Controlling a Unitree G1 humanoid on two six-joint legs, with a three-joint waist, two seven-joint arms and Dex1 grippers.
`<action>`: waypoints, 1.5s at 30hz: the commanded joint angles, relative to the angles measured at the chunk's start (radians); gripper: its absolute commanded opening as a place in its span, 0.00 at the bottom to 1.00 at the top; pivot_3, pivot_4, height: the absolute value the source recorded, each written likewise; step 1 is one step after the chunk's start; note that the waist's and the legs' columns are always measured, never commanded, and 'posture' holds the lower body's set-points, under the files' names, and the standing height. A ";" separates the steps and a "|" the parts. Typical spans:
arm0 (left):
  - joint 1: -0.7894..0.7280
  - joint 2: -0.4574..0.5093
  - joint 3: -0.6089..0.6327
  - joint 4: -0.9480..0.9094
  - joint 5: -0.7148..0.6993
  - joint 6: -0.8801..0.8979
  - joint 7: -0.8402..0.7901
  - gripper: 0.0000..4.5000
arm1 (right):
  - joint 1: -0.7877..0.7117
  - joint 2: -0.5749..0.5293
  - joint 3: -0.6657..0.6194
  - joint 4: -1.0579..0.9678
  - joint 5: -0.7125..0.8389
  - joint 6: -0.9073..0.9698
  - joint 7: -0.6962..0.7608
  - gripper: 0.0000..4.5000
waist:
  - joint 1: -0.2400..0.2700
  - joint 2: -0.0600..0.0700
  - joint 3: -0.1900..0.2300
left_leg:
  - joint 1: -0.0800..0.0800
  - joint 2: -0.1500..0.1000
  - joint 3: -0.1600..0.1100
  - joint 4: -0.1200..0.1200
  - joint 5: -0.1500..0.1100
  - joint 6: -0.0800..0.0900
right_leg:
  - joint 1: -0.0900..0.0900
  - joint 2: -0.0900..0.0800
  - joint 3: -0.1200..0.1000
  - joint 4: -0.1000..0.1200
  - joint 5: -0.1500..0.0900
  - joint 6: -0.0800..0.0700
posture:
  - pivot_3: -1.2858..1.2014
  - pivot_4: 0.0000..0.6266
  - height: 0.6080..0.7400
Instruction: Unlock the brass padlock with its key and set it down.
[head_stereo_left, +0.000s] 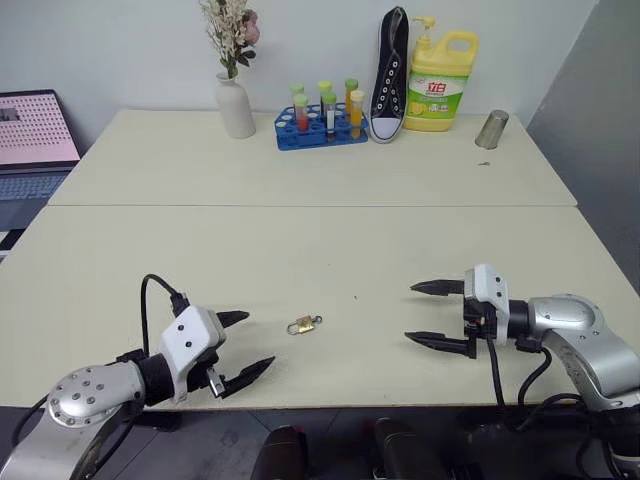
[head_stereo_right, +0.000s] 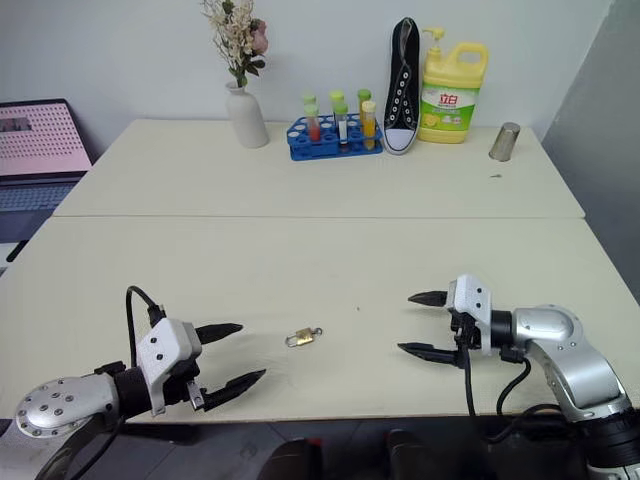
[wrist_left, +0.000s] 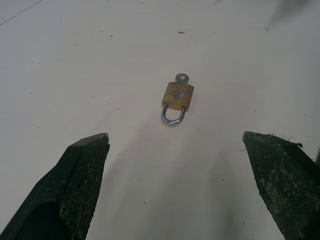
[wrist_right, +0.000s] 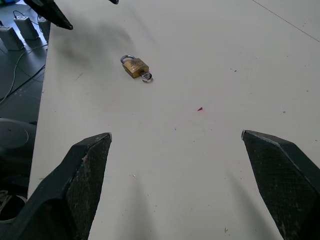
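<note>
The brass padlock (head_stereo_left: 304, 325) lies flat on the cream table (head_stereo_left: 330, 240), near the table's front edge, with its key (wrist_left: 182, 78) sticking out of the bottom of the lock body and the silver shackle at the other end. Nothing holds it.

The left gripper (head_stereo_left: 246, 348) hangs just above the table to the left of the padlock, near it but not touching. Its two black fingers are spread wide with nothing between them, and they point toward the padlock; in the left wrist view the padlock sits ahead of the fingertips, about midway between them, shackle end nearer.

The right gripper (head_stereo_left: 432, 314) is to the right of the padlock and farther from it than the left one. Its fingers are also spread wide and empty, pointing toward the padlock.

Well behind the padlock, along the table's far edge, stand a white vase (head_stereo_left: 236, 108), a blue rack of tubes (head_stereo_left: 322, 128), a black shoe (head_stereo_left: 391, 75), a yellow bottle (head_stereo_left: 440, 82) and a metal cup (head_stereo_left: 491, 129).
</note>
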 joint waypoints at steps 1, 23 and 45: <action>-0.022 -0.009 0.006 -0.017 -0.010 -0.008 0.006 1.00 | -0.015 0.008 0.010 -0.022 0.005 -0.020 0.020 0.97 | 0.000 0.000 0.000 | 0.000 0.000 0.000 0.000 0.000 0.000 | 0.000 0.000 0.000 0.000 0.000 0.000 | 0.52 0.24 1.00; -0.298 -0.085 -0.326 0.239 0.188 -0.072 0.006 1.00 | -0.020 -0.033 0.001 -0.171 0.140 0.294 -0.046 0.97 | 0.003 0.000 0.000 | 0.000 -0.001 -0.001 0.001 0.000 0.000 | 0.000 0.000 0.000 0.000 0.000 0.000 | 0.52 0.24 1.00; -0.432 -0.127 -0.460 0.471 0.278 -0.113 -0.071 0.59 | 0.031 -0.055 -0.006 -0.231 0.122 0.288 -0.076 0.98 | 0.003 0.000 -0.002 | 0.000 -0.001 -0.001 0.001 0.000 0.000 | 0.001 0.000 0.000 0.000 0.000 0.001 | 0.52 0.24 1.00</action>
